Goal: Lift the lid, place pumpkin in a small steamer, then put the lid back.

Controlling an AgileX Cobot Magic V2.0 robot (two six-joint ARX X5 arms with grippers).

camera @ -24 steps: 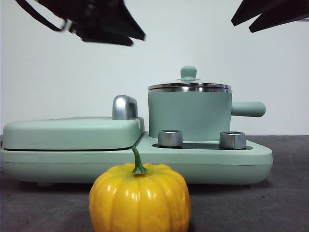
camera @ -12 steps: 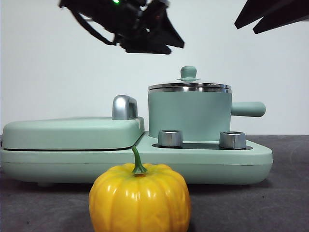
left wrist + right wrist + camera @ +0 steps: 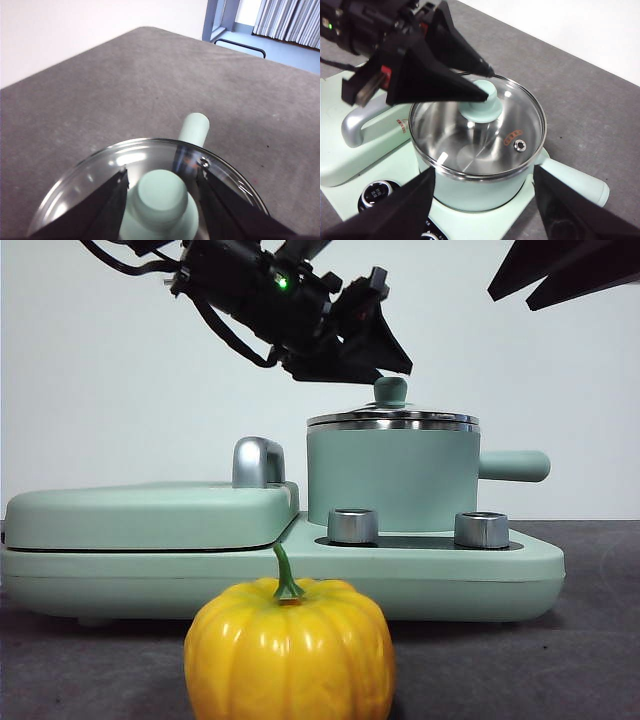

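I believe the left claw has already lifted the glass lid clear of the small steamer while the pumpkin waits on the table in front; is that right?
Not quite: the lid sits on the small steamer, as the front view shows. The left claw is open around its knob, seen in the left wrist view. The pumpkin does wait on the table in front.

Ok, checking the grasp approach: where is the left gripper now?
The left gripper hovers at the lid, jaws open on either side of its mint-green knob, atop the small steamer.
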